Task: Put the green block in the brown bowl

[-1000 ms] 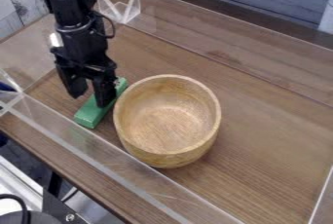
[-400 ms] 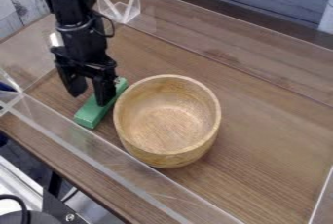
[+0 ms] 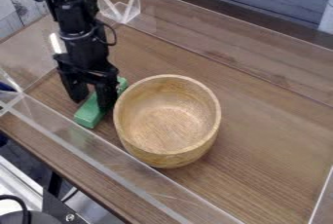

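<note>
Gripper [image 3: 90, 99] hovers with fingers spread over the green block [image 3: 90, 114], which lies on the table [image 3: 254, 62] just beside the brown bowl [image 3: 166, 121]. Grasping appears the step in hand; next, the fingers must close around it.

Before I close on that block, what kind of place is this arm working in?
Probably a robot test bench or lab: a bare wooden tabletop, a clear plastic-looking edge strip along one side, and a black cable at the corner.
</note>
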Tool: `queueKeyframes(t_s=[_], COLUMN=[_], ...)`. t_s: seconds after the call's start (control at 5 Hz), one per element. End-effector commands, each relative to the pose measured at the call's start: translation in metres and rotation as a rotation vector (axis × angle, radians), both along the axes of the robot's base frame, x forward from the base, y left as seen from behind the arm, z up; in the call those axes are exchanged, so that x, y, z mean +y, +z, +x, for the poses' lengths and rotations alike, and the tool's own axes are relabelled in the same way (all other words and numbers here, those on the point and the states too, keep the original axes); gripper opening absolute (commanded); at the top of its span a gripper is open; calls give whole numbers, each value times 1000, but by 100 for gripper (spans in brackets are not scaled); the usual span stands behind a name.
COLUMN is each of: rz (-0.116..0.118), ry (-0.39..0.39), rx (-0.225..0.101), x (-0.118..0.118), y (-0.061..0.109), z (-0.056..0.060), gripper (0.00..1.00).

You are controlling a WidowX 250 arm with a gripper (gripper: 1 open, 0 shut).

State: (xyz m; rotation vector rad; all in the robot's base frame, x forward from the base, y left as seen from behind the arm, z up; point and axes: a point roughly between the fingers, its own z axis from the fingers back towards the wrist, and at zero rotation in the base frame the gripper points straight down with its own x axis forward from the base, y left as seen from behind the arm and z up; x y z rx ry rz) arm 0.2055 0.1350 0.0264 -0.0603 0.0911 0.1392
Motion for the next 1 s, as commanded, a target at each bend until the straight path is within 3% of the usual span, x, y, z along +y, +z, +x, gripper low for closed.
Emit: queueKeyframes(t_s=[0.0,0.4,0.8], rz=[20,-4,-31], ry=[0,18,41], rx=[-27,-44,-92], x=[3,-5,-29], y=[5,23,64], z=[6,12,25], gripper=[0,0,0])
